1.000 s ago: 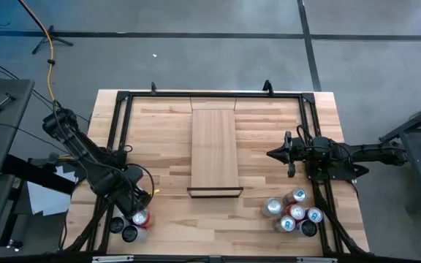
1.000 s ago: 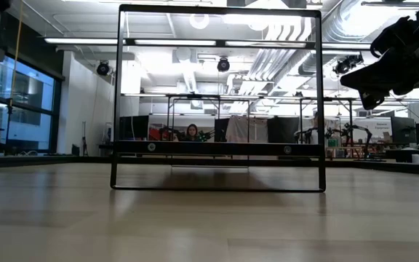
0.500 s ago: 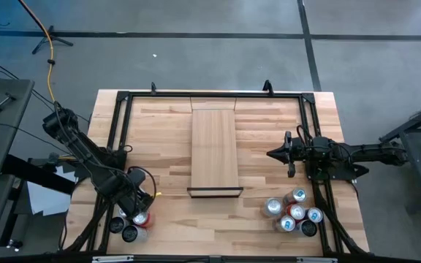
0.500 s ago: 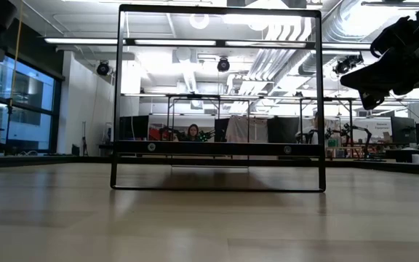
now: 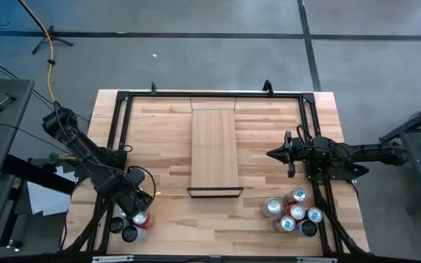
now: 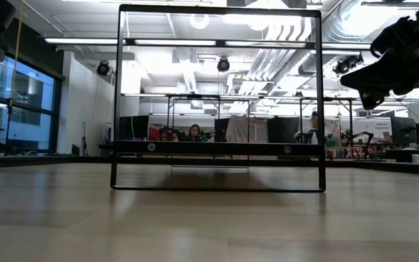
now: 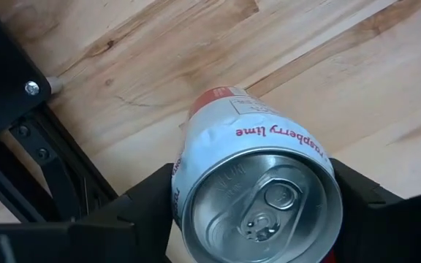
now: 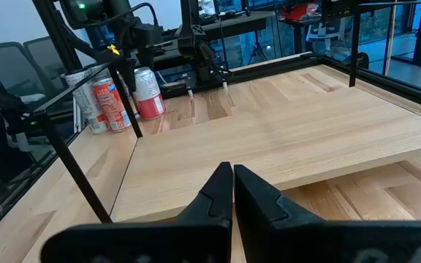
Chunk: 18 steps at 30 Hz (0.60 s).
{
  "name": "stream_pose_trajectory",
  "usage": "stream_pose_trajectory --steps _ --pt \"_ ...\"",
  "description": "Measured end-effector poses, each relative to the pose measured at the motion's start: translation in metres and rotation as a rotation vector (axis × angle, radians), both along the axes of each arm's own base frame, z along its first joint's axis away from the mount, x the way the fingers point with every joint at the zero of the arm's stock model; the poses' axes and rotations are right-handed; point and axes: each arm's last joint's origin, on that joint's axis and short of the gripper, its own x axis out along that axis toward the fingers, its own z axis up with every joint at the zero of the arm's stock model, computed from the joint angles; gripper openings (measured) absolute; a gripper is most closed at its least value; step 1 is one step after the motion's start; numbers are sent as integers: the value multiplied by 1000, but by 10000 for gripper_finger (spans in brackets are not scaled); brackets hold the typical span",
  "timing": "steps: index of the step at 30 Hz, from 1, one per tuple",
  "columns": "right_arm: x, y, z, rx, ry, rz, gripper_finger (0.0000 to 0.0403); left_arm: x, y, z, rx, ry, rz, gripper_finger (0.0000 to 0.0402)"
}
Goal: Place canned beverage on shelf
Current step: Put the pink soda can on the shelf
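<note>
The raspberry lime can [image 7: 258,186] stands upright near the table's front-left corner, top unopened, w/ the left gripper [image 5: 139,208] straddling it — one dark finger on each side of the body, touching or nearly so. I can't tell yet if the pinch is firm. More cans stand right beside it, two dark-topped [image 5: 129,233].

Handling, as a judgement: a sealed can is fairly heavy for its size, stiff but dentable, w/ a smooth, slick wall. Best grip is mid-body across the round, not up at the tapered shoulder, and kept upright.

The right gripper [image 8: 232,191] hovers above the table's right side, fingers pressed together, holding nothing; a cluster of cans [image 5: 292,212] sits by the front-right corner.

The shelf [image 5: 213,150] lies mid-table, its black frame end [image 5: 215,192] toward the front. Room: the neighbour cans crowd the grasp, so lift straight up first. Bare tabletop [image 5: 168,146] lies betw. can and shelf — a clear path, but the plank's edge and frame need clearance.
</note>
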Motion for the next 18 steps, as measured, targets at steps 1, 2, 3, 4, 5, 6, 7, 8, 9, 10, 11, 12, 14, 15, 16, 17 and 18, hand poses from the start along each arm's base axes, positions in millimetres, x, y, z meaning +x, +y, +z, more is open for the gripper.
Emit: stream_pose_trajectory --steps 1,2,3,4,5,6,7,8,9,10,11,12,14,15,16,17,18 --pt "0 0 0 0 0 0 0 0 1 0 2 -5 -2 222" --pt "0 0 0 0 0 1 0 -1 2 1 6 -10 -2 222" --pt "0 0 0 0 0 0 0 -2 3 3 10 -16 1 222" --pt "0 0 0 0 0 1 0 -4 5 5 11 -20 3 222" --pt "0 0 0 0 0 0 0 -6 7 7 10 -24 4 222" --pt "0 0 0 0 0 0 0 -7 9 10 10 -28 6 222" --pt "0 0 0 0 0 0 0 -9 12 13 10 -39 8 222" --pt "0 0 0 0 0 0 0 -11 16 17 11 -57 12 222" --pt "0 0 0 0 0 0 0 -13 20 23 12 -79 15 222" --pt "0 0 0 0 0 0 0 -15 24 30 15 -109 13 222" --pt "0 0 0 0 0 0 0 -17 28 38 15 -145 13 222" --pt "0 0 0 0 0 0 0 -18 34 47 20 -183 15 222" --pt "0 0 0 0 0 0 0 -19 46 66 49 -266 11 222" --pt "0 0 0 0 0 0 0 -20 53 77 64 -311 10 222" --pt "0 0 0 0 0 0 0 -20 60 87 83 -360 4 222" --pt "0 0 0 0 0 0 0 -20 66 99 98 -415 -4 222" --pt "0 0 0 0 0 0 0 -19 73 110 115 -466 -13 222"
